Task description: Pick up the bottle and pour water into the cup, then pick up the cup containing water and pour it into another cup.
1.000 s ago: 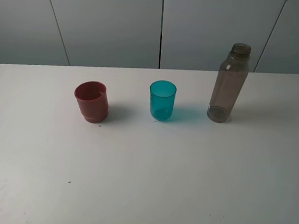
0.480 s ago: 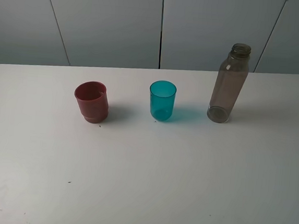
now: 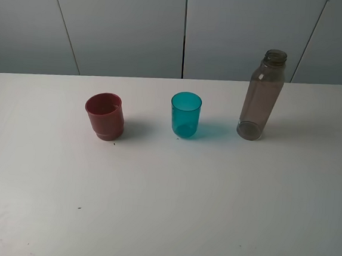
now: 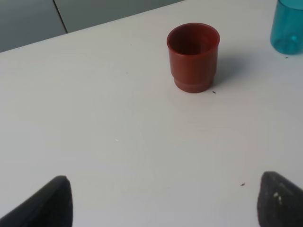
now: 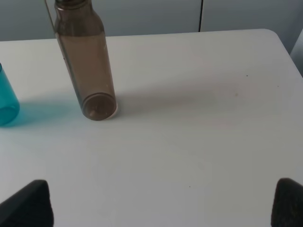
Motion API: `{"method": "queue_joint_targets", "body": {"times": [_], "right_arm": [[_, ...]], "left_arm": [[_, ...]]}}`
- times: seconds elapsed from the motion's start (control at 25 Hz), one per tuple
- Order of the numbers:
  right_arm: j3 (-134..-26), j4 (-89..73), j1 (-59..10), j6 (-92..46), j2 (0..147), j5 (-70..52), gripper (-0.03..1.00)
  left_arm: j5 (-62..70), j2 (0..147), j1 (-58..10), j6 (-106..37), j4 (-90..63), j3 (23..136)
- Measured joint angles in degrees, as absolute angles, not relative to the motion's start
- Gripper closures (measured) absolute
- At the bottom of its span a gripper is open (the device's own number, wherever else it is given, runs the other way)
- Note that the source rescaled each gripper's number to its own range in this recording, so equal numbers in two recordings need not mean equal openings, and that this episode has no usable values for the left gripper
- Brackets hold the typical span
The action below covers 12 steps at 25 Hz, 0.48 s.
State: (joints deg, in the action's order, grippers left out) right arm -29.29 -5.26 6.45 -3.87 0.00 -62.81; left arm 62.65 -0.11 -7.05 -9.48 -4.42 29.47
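Three things stand in a row on the white table (image 3: 163, 211). The smoky grey bottle (image 3: 261, 95) stands upright and uncapped at the right. The teal cup (image 3: 185, 114) is in the middle, and the red cup (image 3: 105, 116) is at the left. Neither gripper shows in the high view. In the left wrist view my left gripper (image 4: 163, 203) is open, its fingertips (image 4: 52, 203) wide apart, well short of the red cup (image 4: 193, 56). My right gripper (image 5: 158, 203) is open too, with the bottle (image 5: 87, 66) ahead of it and apart from it.
Grey wall panels (image 3: 185, 30) stand behind the table's far edge. The teal cup (image 4: 287, 26) shows at the edge of the left wrist view, and again (image 5: 7, 101) at the edge of the right wrist view. Small dark specks dot the tabletop.
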Motion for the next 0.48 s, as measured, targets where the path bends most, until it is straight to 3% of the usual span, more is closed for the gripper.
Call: {"method": "queue_joint_targets", "body": {"times": [0.48], "right_arm": [[-29.2, -4.9, 6.4, -2.2, -0.1, -62.8, -0.03]], "left_arm": [[62.7, -0.1, -7.0, -9.6, -4.4, 29.5]]}}
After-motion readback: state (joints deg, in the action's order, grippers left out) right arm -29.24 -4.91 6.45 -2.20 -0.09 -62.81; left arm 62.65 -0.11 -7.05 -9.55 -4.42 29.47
